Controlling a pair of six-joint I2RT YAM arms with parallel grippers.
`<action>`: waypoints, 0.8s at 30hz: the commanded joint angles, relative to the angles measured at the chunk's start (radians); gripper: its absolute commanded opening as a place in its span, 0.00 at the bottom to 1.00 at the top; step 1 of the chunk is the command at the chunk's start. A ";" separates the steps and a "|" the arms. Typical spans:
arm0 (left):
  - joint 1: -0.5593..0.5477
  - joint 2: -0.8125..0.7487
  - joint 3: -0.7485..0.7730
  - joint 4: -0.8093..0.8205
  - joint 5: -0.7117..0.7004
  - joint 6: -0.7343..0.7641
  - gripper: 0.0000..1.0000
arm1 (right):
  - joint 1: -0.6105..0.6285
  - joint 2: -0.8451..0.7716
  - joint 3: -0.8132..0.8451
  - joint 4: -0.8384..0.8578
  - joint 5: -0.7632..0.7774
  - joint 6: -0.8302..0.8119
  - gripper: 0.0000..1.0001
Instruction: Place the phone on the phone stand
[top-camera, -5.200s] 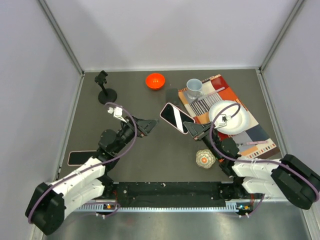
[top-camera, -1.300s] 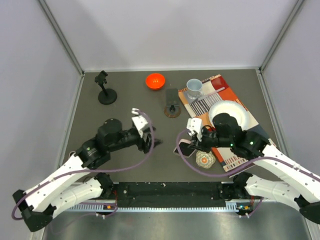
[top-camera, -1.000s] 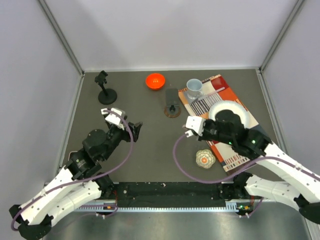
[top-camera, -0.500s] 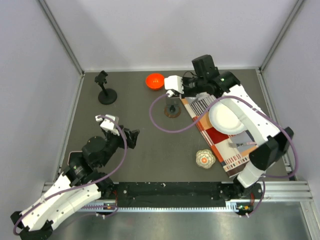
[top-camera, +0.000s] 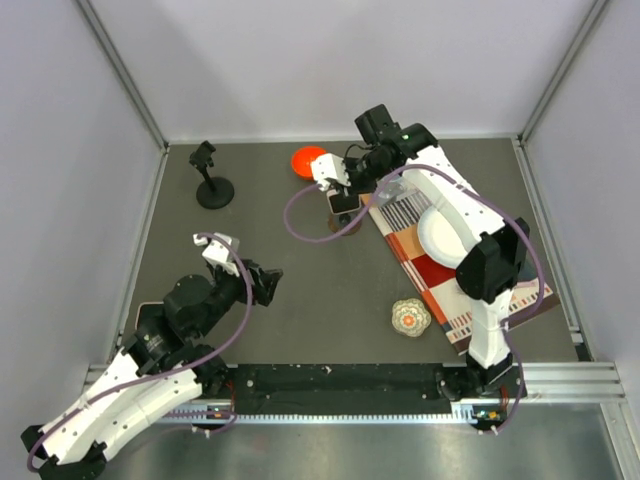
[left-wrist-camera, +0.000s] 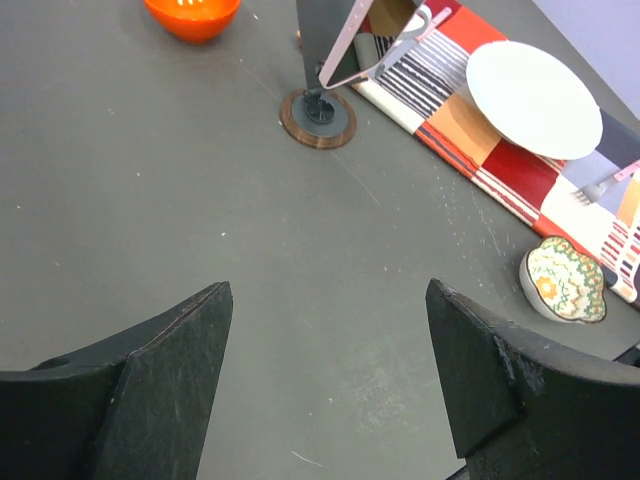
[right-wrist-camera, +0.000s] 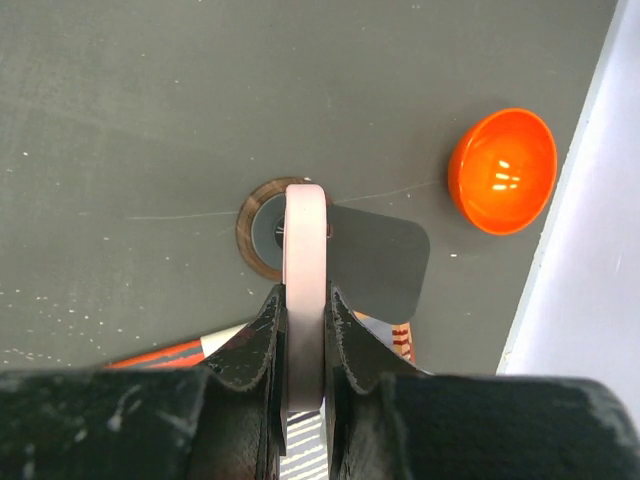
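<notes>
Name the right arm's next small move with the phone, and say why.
Probably ease the phone down and toward the grey backplate until it rests there, and only then open. The right gripper is shut on the phone, held edge-on directly over the phone stand and its round base. Whether it already touches the plate cannot be told.

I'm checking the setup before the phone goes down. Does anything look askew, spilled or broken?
Only the placemat stands out: it lies slanted to the edges of the table. Nothing looks spilled or broken. The phone is held edge-on in the right hand, over the stand, not yet seated.
</notes>
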 joint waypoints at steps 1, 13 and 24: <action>0.004 0.033 0.012 0.030 0.047 0.015 0.83 | -0.019 0.010 0.097 0.003 -0.059 -0.031 0.00; 0.004 0.067 0.029 0.033 0.041 0.049 0.83 | -0.054 0.079 0.150 0.005 -0.104 0.021 0.00; 0.004 0.080 0.037 0.040 0.055 0.061 0.83 | -0.074 0.126 0.184 0.005 -0.117 0.087 0.00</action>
